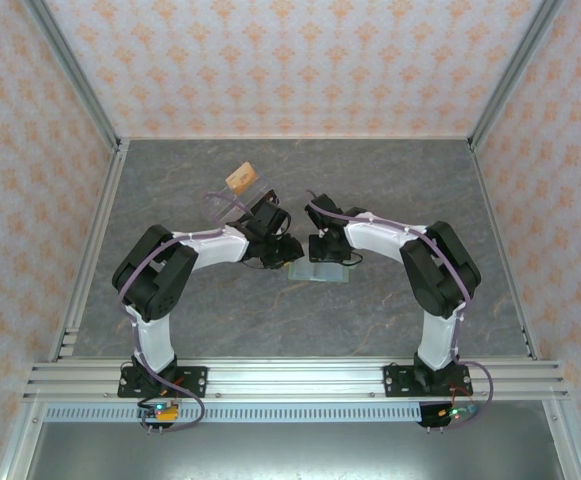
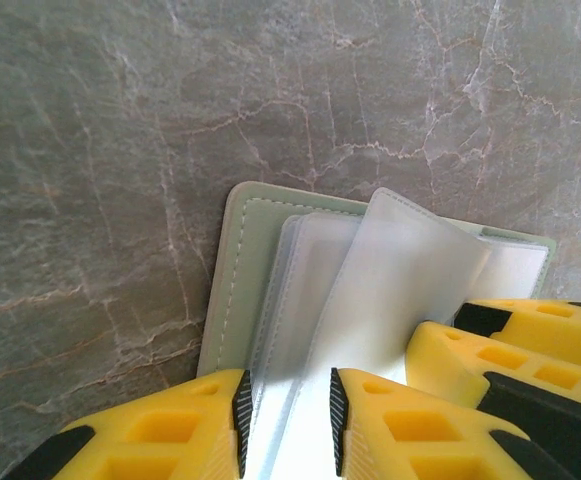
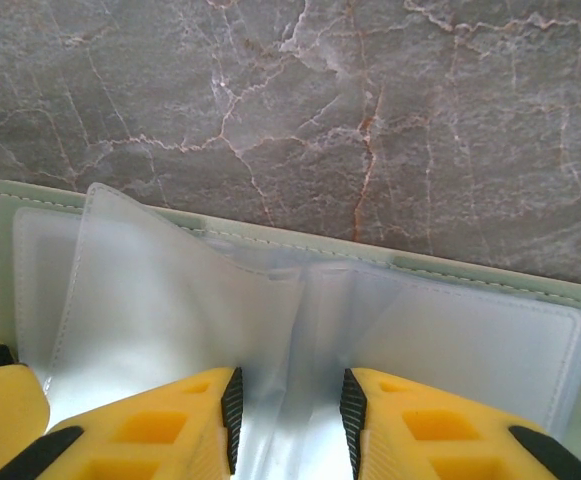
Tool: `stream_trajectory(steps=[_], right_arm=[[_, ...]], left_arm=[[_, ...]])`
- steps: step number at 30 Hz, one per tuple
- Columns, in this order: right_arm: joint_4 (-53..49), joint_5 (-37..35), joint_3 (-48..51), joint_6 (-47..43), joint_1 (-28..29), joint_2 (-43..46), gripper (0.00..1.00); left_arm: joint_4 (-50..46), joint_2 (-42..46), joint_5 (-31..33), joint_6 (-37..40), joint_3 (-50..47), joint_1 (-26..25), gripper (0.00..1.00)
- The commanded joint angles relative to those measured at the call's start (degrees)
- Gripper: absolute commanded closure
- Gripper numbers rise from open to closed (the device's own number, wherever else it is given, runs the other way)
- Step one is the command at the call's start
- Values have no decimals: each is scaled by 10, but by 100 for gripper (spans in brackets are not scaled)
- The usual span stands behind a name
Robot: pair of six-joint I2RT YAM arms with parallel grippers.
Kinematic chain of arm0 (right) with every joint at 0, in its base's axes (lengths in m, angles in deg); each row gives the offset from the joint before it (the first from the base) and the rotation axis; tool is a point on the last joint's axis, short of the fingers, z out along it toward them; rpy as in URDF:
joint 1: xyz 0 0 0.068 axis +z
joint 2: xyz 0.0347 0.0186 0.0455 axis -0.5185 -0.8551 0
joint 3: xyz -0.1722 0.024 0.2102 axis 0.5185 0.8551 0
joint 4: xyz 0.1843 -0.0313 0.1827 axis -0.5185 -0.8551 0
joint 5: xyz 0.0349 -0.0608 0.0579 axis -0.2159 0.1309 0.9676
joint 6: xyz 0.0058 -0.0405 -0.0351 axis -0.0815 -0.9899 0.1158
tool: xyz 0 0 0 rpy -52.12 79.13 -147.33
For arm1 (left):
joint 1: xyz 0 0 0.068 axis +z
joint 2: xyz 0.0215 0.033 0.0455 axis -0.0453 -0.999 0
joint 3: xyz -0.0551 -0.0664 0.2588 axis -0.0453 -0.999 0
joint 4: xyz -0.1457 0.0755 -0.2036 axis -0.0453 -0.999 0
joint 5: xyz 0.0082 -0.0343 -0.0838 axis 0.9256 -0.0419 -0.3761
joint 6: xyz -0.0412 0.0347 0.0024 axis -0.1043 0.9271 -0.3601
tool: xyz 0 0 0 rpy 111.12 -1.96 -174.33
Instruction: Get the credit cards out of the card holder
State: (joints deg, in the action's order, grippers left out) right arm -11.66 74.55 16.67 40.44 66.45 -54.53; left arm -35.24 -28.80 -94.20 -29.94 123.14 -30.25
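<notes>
**Top view.** The card holder (image 1: 320,272) lies open at the centre of the grey, marble-veined table (image 1: 170,200). The left gripper (image 1: 282,252) and right gripper (image 1: 322,250) are both down at it. A clear tray (image 1: 232,198) holding a tan piece stands farther back, to the left.

**Left wrist view.** The cover is sage green, stitched along the edge, with rounded corners. Frosted clear sleeves (image 2: 410,260) fan up between the left gripper's yellow fingers (image 2: 170,440), which carry ribbed black pads. The fingers stand a narrow gap apart. Whether they pinch a sleeve cannot be told.

**Right wrist view.** The sleeves bow up at the fold and pass between the right gripper's fingers (image 3: 440,420). The gap is narrow here too, and a grip cannot be confirmed.
</notes>
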Motion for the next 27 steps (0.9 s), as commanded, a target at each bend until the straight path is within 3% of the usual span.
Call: stream_trajectory(steps=[1, 21, 27], right_arm=[[-23, -25, 3, -6, -2, -21, 65], [-20, -20, 6, -3, -3, -17, 66], [-10, -15, 13, 2, -4, -5, 66]], left_arm=[[3, -15, -13, -2, 16, 4, 70], [23, -32, -63, 7, 33, -2, 72], [12, -31, -56, 13, 34, -2, 83]])
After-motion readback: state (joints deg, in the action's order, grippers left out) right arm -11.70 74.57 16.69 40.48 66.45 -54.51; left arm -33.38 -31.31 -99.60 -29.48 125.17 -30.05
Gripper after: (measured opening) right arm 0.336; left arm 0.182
